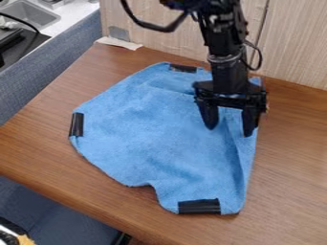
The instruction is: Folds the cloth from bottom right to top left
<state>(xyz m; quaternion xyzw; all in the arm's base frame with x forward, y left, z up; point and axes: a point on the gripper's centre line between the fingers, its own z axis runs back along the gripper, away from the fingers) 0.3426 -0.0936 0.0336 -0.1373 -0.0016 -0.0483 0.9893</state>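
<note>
The claw (230, 129) is released, its 2 fingers spread apart and pointing down over the right part of the blue cloth (153, 134), with blue fabric visible between them; whether the tips touch it, I cannot tell. Above the claw, the black arm (220, 28) comes in from the top edge, with black cables looping beside it. The cloth lies spread on the brown wooden worktop (294, 191), creased along its right side and notched in its lower left edge. 3 black strips sit on it: 1 at the top (184, 69), 1 at the left (76, 124), 1 at the bottom (199, 206). Behind the worktop stands a pale wood-grain panel (295, 43); a grey sink (30, 14) is at the upper left
</note>
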